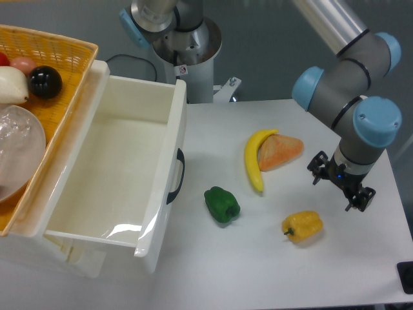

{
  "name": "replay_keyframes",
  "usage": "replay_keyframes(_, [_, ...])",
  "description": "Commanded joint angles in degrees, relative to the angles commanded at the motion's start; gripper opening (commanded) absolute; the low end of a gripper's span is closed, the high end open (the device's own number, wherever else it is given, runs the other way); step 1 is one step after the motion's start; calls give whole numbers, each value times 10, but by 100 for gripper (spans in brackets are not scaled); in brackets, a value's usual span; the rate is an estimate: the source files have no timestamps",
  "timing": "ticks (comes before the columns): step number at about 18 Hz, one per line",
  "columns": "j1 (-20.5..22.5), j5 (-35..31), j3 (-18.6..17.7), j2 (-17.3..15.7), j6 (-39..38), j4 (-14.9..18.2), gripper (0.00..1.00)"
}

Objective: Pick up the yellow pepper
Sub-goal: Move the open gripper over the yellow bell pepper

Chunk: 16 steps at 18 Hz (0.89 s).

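Observation:
The yellow pepper (302, 227) lies on the white table, small, lobed and glossy, with its short stem pointing left. My gripper (340, 188) hangs above the table just to the right of the pepper and a little behind it, apart from it. Its two dark fingers are spread and hold nothing.
A green pepper (222, 205) lies left of the yellow one. A yellow banana (254, 158) and an orange wedge-shaped piece (281, 152) lie behind them. A large open white bin (169, 148) stands at the left, with a wicker basket (61, 48) of items to the left of it.

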State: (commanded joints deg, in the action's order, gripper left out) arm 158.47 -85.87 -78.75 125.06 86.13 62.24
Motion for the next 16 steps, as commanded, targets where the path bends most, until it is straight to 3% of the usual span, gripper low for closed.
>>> replay_keyframes(2, [-1, -4, -1, 13, -1, -19, 100])
replay_keyframes(6, [0, -5, 1, 26, 1, -22, 100])
replay_keyframes(13, [4, 3, -5, 26, 1, -27, 100])
replay_keyframes(16, [7, 34, -24, 26, 3, -51, 100])
